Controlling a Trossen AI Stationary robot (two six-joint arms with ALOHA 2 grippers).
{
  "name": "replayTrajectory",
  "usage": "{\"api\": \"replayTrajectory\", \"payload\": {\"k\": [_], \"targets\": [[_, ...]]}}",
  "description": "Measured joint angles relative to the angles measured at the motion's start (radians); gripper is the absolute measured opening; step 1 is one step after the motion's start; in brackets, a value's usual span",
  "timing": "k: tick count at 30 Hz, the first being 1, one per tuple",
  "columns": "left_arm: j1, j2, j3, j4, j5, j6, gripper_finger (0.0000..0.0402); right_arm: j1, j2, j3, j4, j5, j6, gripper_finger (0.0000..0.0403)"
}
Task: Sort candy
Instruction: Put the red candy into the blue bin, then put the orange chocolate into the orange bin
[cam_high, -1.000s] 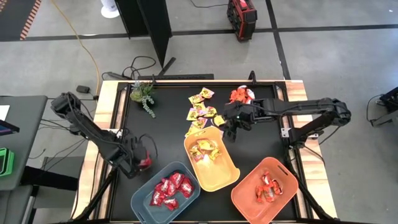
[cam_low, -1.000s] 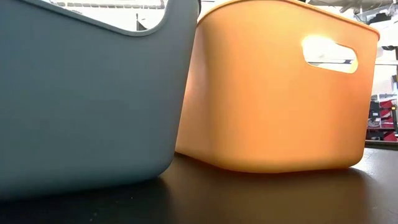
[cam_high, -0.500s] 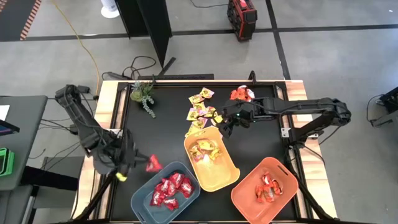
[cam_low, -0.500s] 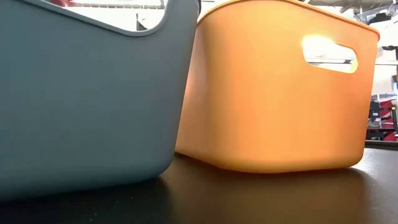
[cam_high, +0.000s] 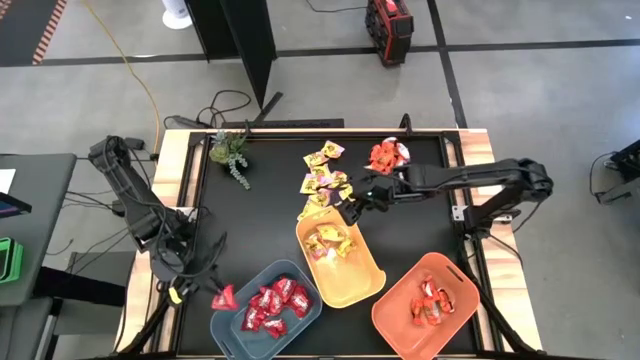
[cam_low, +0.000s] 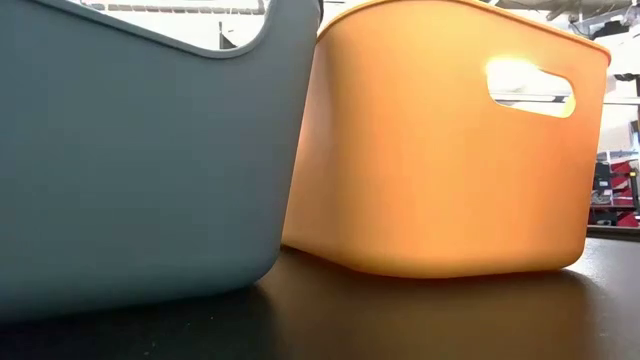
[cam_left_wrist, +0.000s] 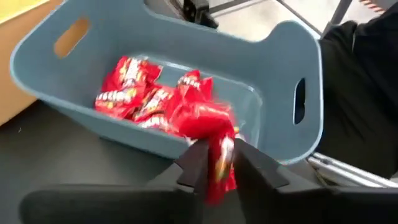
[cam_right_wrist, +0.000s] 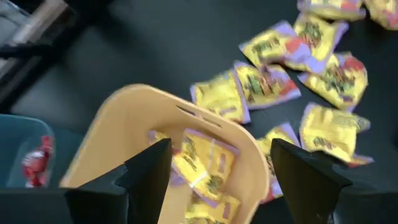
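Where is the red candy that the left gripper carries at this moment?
In the high view the red candy sits at the left gripper, just left of the blue-grey bin; the left wrist view shows it between the fingers.

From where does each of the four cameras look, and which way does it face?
High view: above the table, looking down; both arms, left claw, right claw.
Low view: at table-top height, facing the blue-grey bin and yellow bin; no arm shows.
Left wrist view: faces the blue-grey bin; own fingers around a red candy.
Right wrist view: faces the yellow bin; own fingers apart.
All four views show a bin.
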Motion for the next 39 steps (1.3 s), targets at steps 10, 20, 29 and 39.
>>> {"api": "replayTrajectory", "payload": {"k": [10, 20, 29, 39], "targets": [[0.057, 0.036, 0.0, 0.125, 0.002, 0.053, 0.0219, -0.016, 0.013, 0.0, 0.055, -0.007, -0.153, 0.0291], [0.232, 0.035, 0.071, 0.122, -0.234, -0.073, 0.0264, -0.229, 0.011, 0.035, -0.186, 0.004, -0.009, 0.0291], [0.393, 0.037, 0.072, 0.119, -0.303, -0.113, 0.0263, -0.497, 0.011, 0.033, -0.545, 0.023, 0.113, 0.0291], [0.477, 0.037, 0.072, 0.125, -0.4, 0.016, 0.0263, -0.57, 0.066, -0.108, -0.438, -0.049, 0.001, 0.029]]}}
